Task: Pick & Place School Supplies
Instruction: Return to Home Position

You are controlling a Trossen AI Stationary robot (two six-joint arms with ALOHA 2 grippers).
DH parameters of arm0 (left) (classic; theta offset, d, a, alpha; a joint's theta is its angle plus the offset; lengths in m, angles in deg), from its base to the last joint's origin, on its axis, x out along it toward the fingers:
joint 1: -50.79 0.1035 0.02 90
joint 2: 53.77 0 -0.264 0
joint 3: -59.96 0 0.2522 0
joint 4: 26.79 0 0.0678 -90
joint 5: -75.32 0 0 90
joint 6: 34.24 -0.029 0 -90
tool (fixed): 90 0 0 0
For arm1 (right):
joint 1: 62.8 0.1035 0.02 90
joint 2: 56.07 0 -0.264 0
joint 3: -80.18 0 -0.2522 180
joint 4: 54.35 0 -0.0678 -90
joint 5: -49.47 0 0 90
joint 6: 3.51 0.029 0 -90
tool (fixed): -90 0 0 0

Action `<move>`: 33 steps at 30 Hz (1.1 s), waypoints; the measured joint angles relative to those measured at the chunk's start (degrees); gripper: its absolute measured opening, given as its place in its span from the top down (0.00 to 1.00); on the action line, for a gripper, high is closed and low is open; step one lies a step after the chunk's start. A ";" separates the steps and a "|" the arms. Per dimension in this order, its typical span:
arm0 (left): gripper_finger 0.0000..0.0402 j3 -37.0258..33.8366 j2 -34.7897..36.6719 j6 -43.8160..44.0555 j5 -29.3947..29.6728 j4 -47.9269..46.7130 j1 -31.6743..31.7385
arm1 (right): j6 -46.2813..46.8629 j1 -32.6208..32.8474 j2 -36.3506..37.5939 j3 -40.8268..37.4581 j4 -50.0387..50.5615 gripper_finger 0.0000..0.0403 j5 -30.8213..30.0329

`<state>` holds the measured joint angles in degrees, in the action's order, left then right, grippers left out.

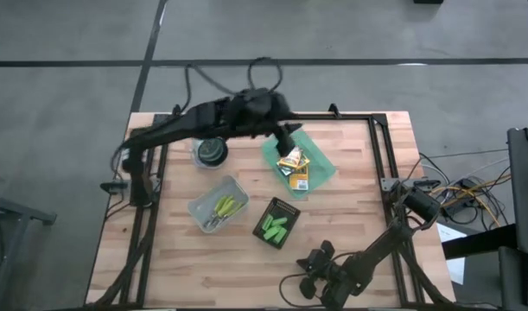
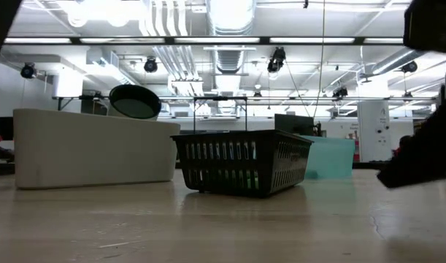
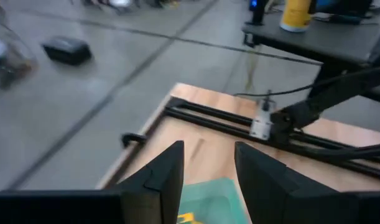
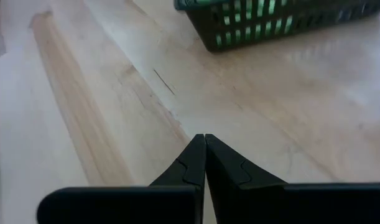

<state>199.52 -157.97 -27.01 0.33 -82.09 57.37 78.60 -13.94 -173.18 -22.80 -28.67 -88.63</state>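
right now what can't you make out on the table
- crayon boxes: high view, piled in the green tray, count unclear; left claw covers a corner
- markers: high view, too small to count; low view, basket wall mostly hides them
- scissors: low view, behind the bin wall

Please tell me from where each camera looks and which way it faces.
High view: above the table, facing straight down; both arms show.
Low view: at table-top height, facing level towards the black basket; arm parts at edges.
Left wrist view: on that arm, facing past the open left gripper to the green tray.
Right wrist view: on that arm, facing past the shut right gripper along the table.
Shared: low and right wrist views both see the basket.
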 joint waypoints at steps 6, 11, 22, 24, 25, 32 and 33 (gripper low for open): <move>0.63 -9.09 9.57 -2.48 5.58 1.66 -8.40 | -6.44 -0.49 3.50 -0.40 0.33 0.98 -0.04; 0.63 -20.93 16.87 -2.43 9.60 6.90 -14.87 | -13.42 -2.09 9.44 -1.54 0.34 0.98 -0.09; 0.63 -49.15 30.59 -2.51 26.75 24.73 -29.72 | -36.78 -4.82 26.02 -1.68 -0.65 0.98 -8.76; 0.63 -53.38 33.02 -2.14 26.77 26.41 -31.72 | -40.10 -4.76 29.06 -1.68 -0.92 0.98 -9.11; 0.63 -55.20 34.17 -1.66 26.74 26.75 -32.53 | -42.05 -4.74 30.69 -1.68 -0.90 0.98 -9.05; 0.63 -67.71 42.02 10.18 26.98 26.99 -36.10 | -55.27 -4.28 38.30 -1.68 -1.37 0.98 -9.08; 0.63 -69.39 43.04 11.59 26.98 27.06 -36.43 | -56.91 -4.24 39.05 -1.78 -1.42 0.98 -9.07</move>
<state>130.13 -114.93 -15.42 27.30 -55.04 20.94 21.69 -18.18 -134.13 -24.57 -30.08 -97.70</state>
